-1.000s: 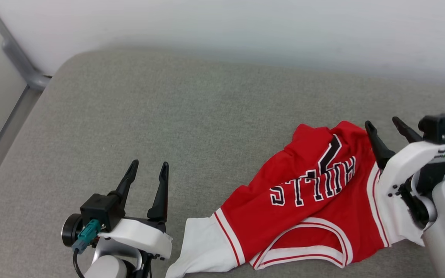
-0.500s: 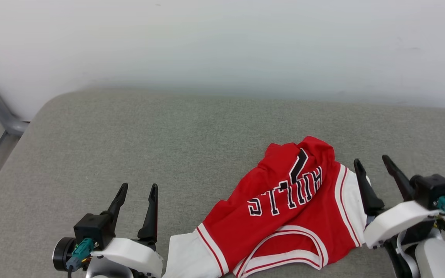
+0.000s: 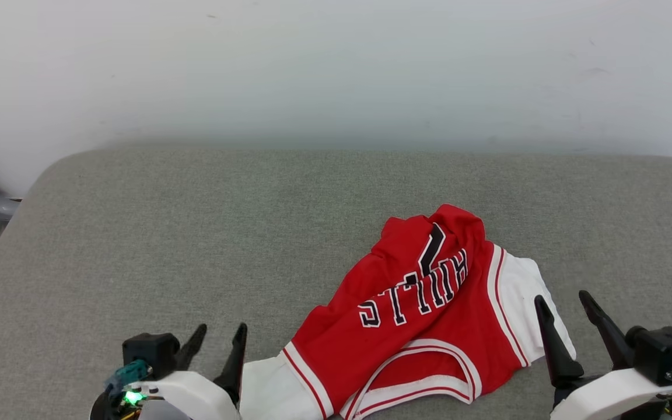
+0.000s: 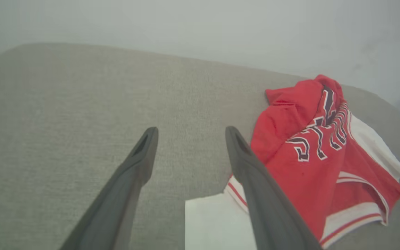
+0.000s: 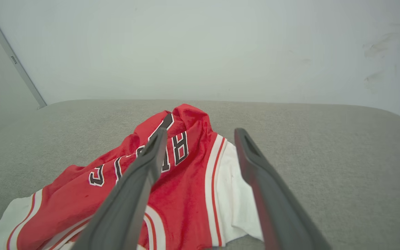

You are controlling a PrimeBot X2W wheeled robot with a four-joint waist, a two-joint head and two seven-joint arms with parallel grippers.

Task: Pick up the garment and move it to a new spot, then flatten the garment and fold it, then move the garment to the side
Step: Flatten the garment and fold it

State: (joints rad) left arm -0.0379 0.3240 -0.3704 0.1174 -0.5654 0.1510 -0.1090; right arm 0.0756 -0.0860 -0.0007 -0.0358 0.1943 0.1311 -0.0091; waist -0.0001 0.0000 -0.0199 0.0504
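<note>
Red jersey T-shirt (image 3: 417, 315) with white sleeves and black BULLS print lies crumpled right of centre, near the front of the grey woven cushion (image 3: 196, 233). Open grey fabric runs left to the rounded corner (image 3: 50, 169) and back to the white wall (image 3: 336, 70). Left gripper (image 3: 221, 329) and right gripper (image 3: 562, 297) flank it, jaws spread, holding nothing, each just beside a white sleeve.

L pincer (image 3: 221, 328) spread, empty; R pincer (image 3: 562, 297) likewise

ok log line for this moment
garment: crumpled on grey cushion, unfolded | left gripper: open, empty | right gripper: open, empty
</note>
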